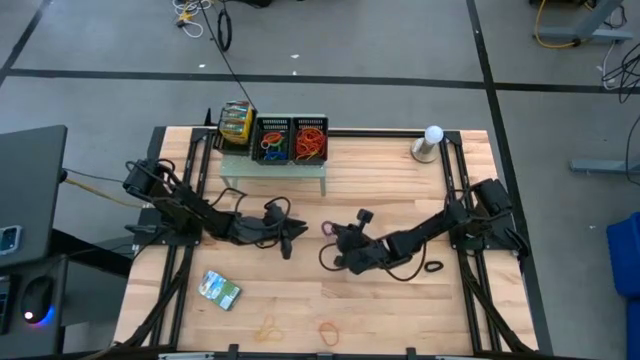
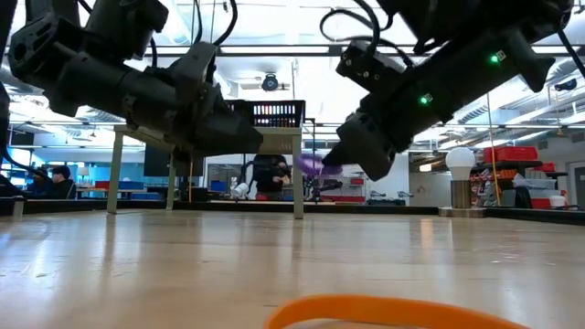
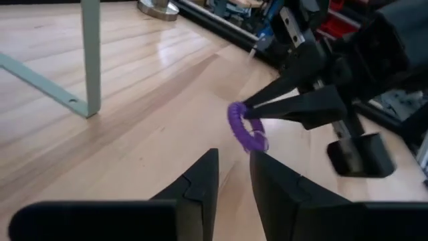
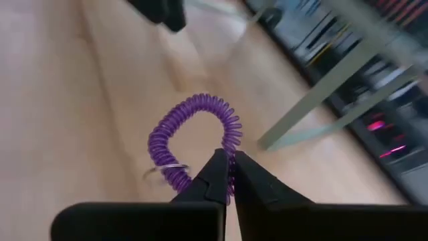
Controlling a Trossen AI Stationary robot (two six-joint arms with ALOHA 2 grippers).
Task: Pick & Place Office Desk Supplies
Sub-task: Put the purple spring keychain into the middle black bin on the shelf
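A purple spiral-coil loop (image 4: 194, 130) with a small metal ring hangs in the air at mid-table (image 1: 328, 228), in my right gripper (image 4: 229, 169), which is shut on it. My left gripper (image 3: 233, 175) is open and empty. It hovers just left of the loop (image 3: 244, 127), pointing at it. A green-white-blue packet (image 1: 220, 290) lies flat on the near-left table. Tan and orange rubber bands (image 1: 268, 325) (image 1: 328, 328) lie near the near edge, and a black one (image 1: 433, 266) lies under my right arm. My right gripper pinches the purple coil loop between its two fingertips, on the coil's strand (image 4: 233, 152) next to the small metal ring (image 4: 164, 171). The fingers come from the table's right, slanting downward (image 2: 343, 160). The loop is lifted clear of the table and sticks out beyond the fingertips.
A pale-green shelf (image 1: 275, 172) stands at the far side, carrying two black mesh trays of bands (image 1: 272, 140) (image 1: 308, 140) and a yellow pack (image 1: 236, 122). A bulb-shaped lamp (image 1: 432, 140) stands far right. An orange band (image 2: 393, 313) lies close to the low camera.
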